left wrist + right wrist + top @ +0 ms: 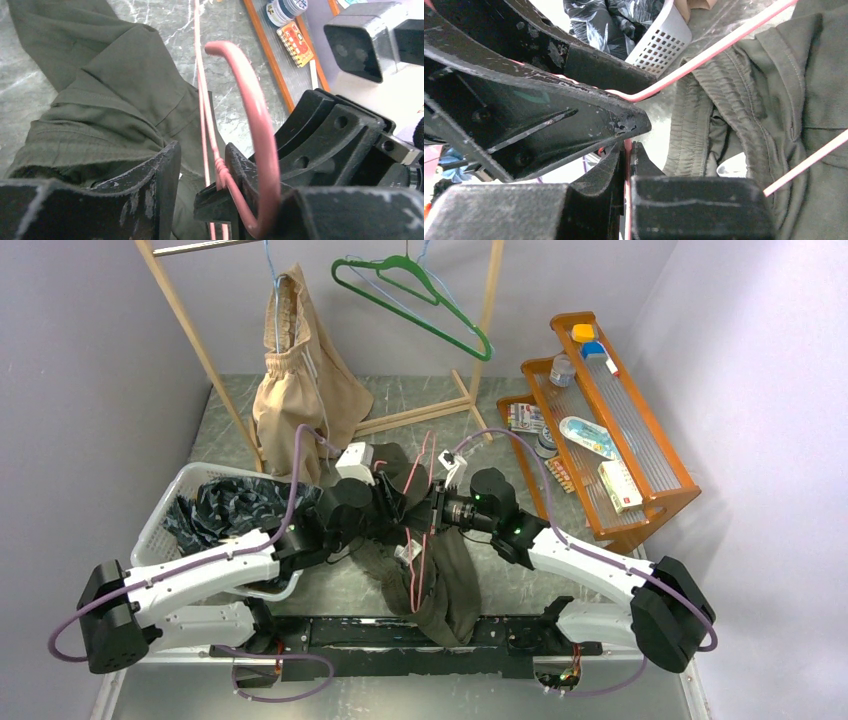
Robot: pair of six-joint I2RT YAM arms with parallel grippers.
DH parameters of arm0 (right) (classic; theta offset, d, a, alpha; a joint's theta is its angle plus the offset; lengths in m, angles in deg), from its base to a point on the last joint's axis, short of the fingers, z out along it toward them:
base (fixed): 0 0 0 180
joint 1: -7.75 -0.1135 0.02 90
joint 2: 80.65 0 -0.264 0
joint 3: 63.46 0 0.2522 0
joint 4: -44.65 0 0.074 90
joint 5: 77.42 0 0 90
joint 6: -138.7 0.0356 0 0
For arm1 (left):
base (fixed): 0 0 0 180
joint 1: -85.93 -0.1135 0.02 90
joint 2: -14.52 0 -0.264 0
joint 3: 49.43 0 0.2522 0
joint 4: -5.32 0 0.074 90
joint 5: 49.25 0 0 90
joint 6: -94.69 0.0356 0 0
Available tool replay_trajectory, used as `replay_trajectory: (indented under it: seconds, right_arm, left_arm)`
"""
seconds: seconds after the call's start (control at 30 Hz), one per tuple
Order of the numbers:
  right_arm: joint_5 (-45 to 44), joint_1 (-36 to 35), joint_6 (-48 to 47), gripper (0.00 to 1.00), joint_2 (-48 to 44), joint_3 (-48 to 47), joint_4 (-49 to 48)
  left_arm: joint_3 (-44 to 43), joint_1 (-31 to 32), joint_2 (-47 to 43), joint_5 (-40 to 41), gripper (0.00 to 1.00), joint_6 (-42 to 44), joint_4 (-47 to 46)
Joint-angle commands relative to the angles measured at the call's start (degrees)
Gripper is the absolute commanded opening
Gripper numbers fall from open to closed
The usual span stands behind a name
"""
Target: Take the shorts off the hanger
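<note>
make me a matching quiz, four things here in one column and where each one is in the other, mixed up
Things
1. olive shorts
2. tan shorts
3. patterned shorts
4. green hanger

Places
A. in the basket
B. bare, up on the rack
C. under the pink hanger
D. hung from the blue hanger

Pairs: 1-C, 2-D, 3-A, 4-B
</note>
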Motion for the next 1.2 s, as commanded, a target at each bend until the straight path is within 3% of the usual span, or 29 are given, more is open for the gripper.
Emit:
replay_trajectory:
  seconds: [0.0,0.23,0.6,0.67,0.73,0.8,0.87,0.97,1.13,1.17]
  right_arm:
    - [1.68,0.2,1.83,0.0,-0.14,0.51,-3.38]
    - [2.62,0.21,1.71,0.0,-0.27,1.23,-3.21]
    - [3.75,0.21,5.16,0.0,0.46,2.71,-9.16]
    - [3.9,0.21,4.87,0.0,0.46,2.39,-8.63]
    - [4.31,0.21,4.69,0.0,0.5,2.2,-8.19]
    - [5.23,0.21,4.28,0.0,0.37,2.18,-7.82]
    - [5.38,0.21,3.15,0.07,-0.22,2.18,-6.25]
    - [4.35,0.22,-0.15,0.27,-1.82,1.27,-1.86]
    - [-1.57,0.06,-9.13,0.52,-8.37,-2.34,11.76]
    - [-3.9,-0.01,-11.12,0.62,-9.66,-2.77,14.48]
  left_arm:
    - [2.3,0.32,-3.03,4.09,0.41,-3.12,-1.32]
    - [4.34,0.32,-6.52,3.41,0.49,-2.17,-7.35]
    - [4.63,0.32,-3.61,0.48,0.35,-3.72,-8.85]
    - [4.63,0.37,-3.61,1.1,0.3,-3.46,-8.72]
    - [4.47,0.37,-3.82,2.08,0.1,-2.46,-9.07]
    - [3.3,0.33,-3.83,3.06,0.07,-2.59,-6.86]
    - [1.71,0.33,-3.55,4.2,0.07,-2.98,-3.83]
    - [-0.35,0.32,-3.31,7.33,0.07,-3.74,-0.61]
    - [-7.19,0.37,-1.59,14.94,0.07,-5.51,6.17]
    - [-9.1,0.33,-0.75,16.68,0.07,-6.18,7.92]
